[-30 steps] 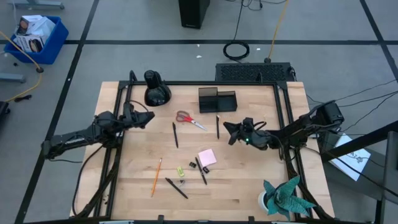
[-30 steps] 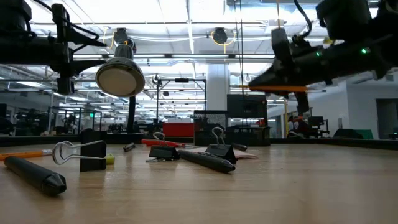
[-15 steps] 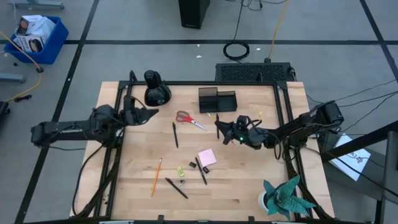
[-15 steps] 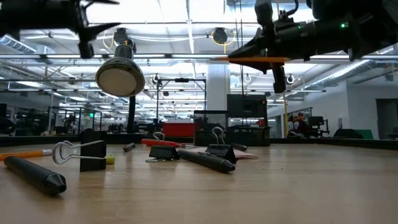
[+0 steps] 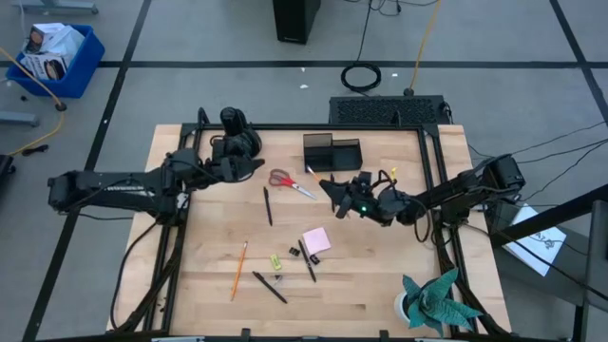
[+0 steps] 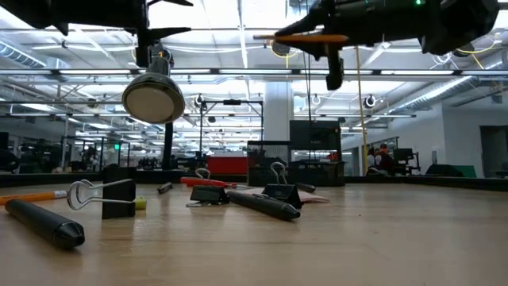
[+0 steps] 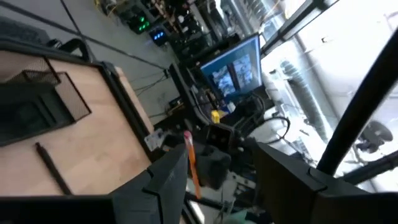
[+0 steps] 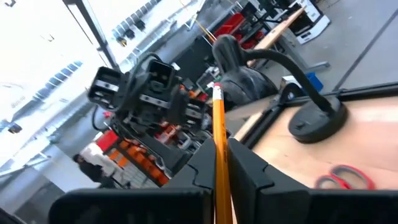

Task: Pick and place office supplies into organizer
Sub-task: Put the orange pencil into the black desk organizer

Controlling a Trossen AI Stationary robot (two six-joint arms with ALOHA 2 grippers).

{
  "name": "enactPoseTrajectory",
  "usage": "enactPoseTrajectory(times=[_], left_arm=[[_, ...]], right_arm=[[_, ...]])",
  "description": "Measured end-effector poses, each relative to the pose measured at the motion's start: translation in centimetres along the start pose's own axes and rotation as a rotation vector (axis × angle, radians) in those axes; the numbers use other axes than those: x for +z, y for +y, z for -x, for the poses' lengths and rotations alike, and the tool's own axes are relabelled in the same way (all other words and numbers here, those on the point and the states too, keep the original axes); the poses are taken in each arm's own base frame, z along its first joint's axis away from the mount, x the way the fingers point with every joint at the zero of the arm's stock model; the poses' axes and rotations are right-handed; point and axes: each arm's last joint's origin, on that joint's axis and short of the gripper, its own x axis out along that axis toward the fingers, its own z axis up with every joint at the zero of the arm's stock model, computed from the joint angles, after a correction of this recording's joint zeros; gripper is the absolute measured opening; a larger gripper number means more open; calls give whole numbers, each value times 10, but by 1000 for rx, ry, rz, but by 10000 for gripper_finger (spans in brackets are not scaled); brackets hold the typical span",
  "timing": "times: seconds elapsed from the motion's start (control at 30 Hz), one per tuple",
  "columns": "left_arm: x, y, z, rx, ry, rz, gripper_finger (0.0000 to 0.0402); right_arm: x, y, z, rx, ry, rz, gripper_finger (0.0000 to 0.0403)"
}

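The right gripper (image 5: 332, 187) is raised above the table (image 5: 380, 285), just near of the organizer (image 5: 332, 152), with its fingers pressed together on an orange pencil (image 6: 302, 37) that lies level between them; its pink eraser end shows in the right wrist view. The left gripper (image 5: 249, 167) hangs in the air at the far left of the table, beside the rounded black object (image 5: 237, 138) and just left of the red-handled scissors (image 5: 290, 182), its fingers spread apart and holding nothing.

The organizer stands at the far middle of the table, and no supply can be made out inside it. The scissors lie near it on its left side. 1 black pen (image 5: 268, 205) lies near of the scissors. Nearer still lie the pink sticky-note pad (image 5: 316, 238), a second orange pencil (image 5: 238, 270), 2 more black pens (image 5: 270, 287), a small yellow-green bit (image 5: 275, 261) and black binder clips (image 6: 208, 193). A teal paper plant (image 5: 435, 302) stands at the near right corner.
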Motion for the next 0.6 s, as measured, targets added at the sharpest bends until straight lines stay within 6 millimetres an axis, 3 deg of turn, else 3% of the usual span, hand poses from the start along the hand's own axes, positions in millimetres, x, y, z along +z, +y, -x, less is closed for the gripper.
enactPoseTrajectory(times=[0.27,0.6], left_arm=[[5,-1,-16,17,-9,12,189],[6,-15,-56,-28,88,-52,189]], right_arm=[[10,18,-10,36,-49,-108,13],[13,22,-16,24,-45,-116,13]])
